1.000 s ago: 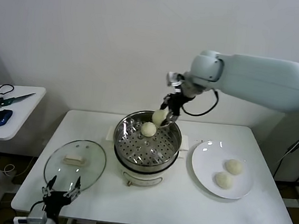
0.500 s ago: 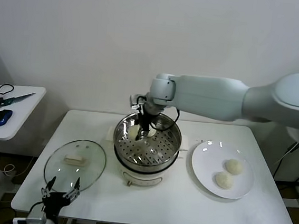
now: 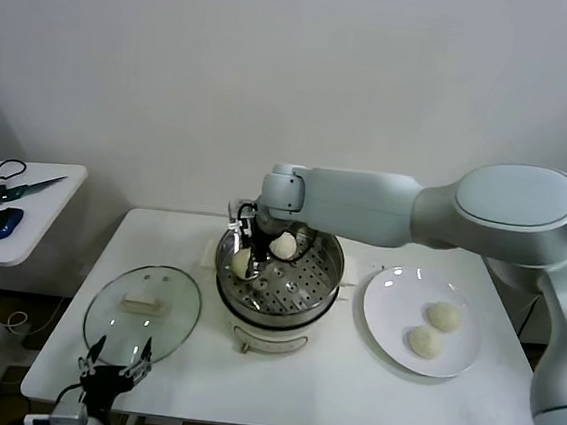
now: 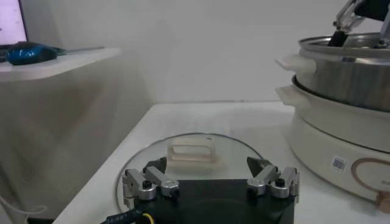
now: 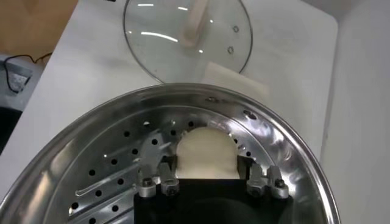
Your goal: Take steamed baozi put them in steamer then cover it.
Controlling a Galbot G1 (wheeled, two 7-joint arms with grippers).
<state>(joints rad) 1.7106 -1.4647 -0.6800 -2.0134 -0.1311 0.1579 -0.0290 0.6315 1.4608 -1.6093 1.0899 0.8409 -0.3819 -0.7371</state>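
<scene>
My right gripper point(image 3: 249, 252) is down inside the steamer point(image 3: 325, 277), at its left side, opening around a baozi point(image 3: 243, 262). In the right wrist view the gripper point(image 5: 206, 163) has a finger on each side of this baozi point(image 5: 206, 149), low over the perforated bottom point(image 5: 109, 170). A second baozi point(image 3: 282, 245) lies at the back of the basket. Two more baozi point(image 3: 443, 315) point(image 3: 424, 341) lie on the white plate point(image 3: 390, 303). The glass cover point(image 3: 167, 322) lies flat on the table left of the steamer. My left gripper point(image 3: 114, 361) is open, parked at the table's front edge before the cover point(image 4: 237, 152).
A side table point(image 3: 39, 199) at the far left carries a blue mouse point(image 3: 4, 222) and scissors. The steamer's cream pot base point(image 4: 329, 146) stands close beside the cover. The right arm spans the back of the table above the steamer.
My right gripper has carried the baozi from above the steamer's back right rim across to the left and down into the basket. The left arm has not moved.
</scene>
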